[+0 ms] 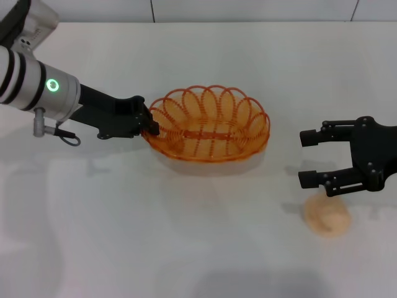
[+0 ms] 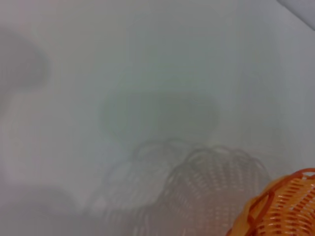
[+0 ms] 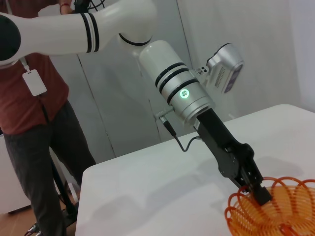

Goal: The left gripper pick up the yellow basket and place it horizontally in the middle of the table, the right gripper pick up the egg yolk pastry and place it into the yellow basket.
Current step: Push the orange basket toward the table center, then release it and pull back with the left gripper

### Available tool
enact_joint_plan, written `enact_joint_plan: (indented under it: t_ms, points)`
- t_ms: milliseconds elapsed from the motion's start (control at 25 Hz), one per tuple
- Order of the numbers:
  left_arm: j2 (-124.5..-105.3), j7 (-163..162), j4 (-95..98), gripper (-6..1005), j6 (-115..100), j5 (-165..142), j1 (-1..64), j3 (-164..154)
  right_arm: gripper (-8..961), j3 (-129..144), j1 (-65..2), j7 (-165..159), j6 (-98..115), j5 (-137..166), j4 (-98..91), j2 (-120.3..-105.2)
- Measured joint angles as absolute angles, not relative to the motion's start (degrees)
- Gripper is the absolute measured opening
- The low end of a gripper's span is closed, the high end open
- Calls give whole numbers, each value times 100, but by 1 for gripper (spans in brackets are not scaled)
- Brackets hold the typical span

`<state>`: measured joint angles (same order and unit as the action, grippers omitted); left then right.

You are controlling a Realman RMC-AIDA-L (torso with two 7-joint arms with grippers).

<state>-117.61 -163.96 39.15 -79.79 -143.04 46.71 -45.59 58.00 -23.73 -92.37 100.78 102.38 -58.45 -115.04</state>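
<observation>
The left gripper (image 1: 149, 126) is clamped on the scalloped rim of the yellow basket (image 1: 211, 126) at the basket's left end — its black fingers pinch a loop of the wire, as the right wrist view also shows (image 3: 260, 192). The basket lies with its long axis running left to right, near the middle of the table (image 1: 155, 236); the shadow under it suggests it may be slightly raised, though whether it touches the surface cannot be told. In the left wrist view only a corner of the basket (image 2: 285, 206) appears, with its looped shadow on the white surface beside it. The right gripper (image 1: 309, 158) hangs well to the right of the basket with its jaws spread wide and nothing between them. The egg yolk pastry (image 1: 327, 216) sits on the table just nearer the robot than that gripper — apart from its fingers and outside the basket.
</observation>
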Motion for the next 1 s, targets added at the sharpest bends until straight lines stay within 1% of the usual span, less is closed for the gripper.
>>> enact_joint_plan:
  t_ms: [1000]
  points:
    - [-11768,-16640,3673,84,-7612,-14674,4703,-4808,810,5802,-2373,-9233,10136,10263,-5791,-11507]
